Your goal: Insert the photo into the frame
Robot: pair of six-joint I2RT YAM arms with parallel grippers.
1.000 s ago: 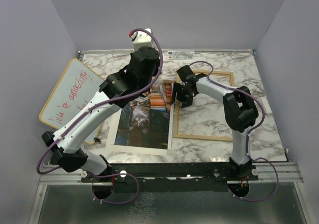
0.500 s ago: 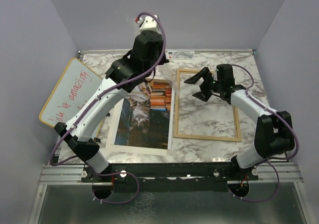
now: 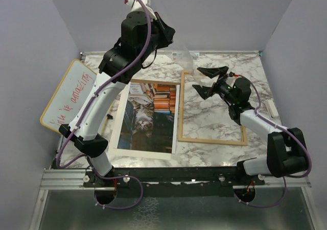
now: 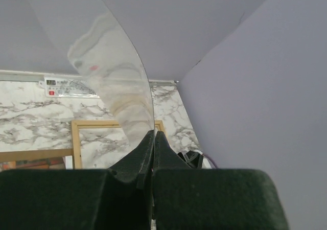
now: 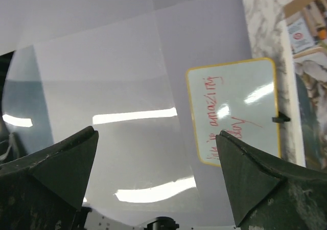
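The photo (image 3: 148,118), a cat among books, lies face up on the marble table, left of the frame (image 3: 209,140). The light wood frame lies flat with marble showing through it. High above the table's back, my left gripper (image 3: 168,35) is shut on the edge of a clear pane (image 3: 180,50). In the left wrist view the pane (image 4: 117,87) curves up from the pinched fingertips (image 4: 145,148), with the frame (image 4: 102,123) below. My right gripper (image 3: 204,80) hovers open over the frame's far left corner. Between its fingers the right wrist view shows the pane (image 5: 102,112) and nothing held.
A whiteboard (image 3: 66,97) with red handwriting leans at the left, also in the right wrist view (image 5: 235,117). A labelled strip (image 3: 184,55) lies along the back edge. A small white piece (image 3: 272,109) sits at the right edge. Grey walls close in on three sides.
My left arm rose higher and back, carrying the clear pane. My right gripper left the photo's right edge, swung right over the frame and opened wide.
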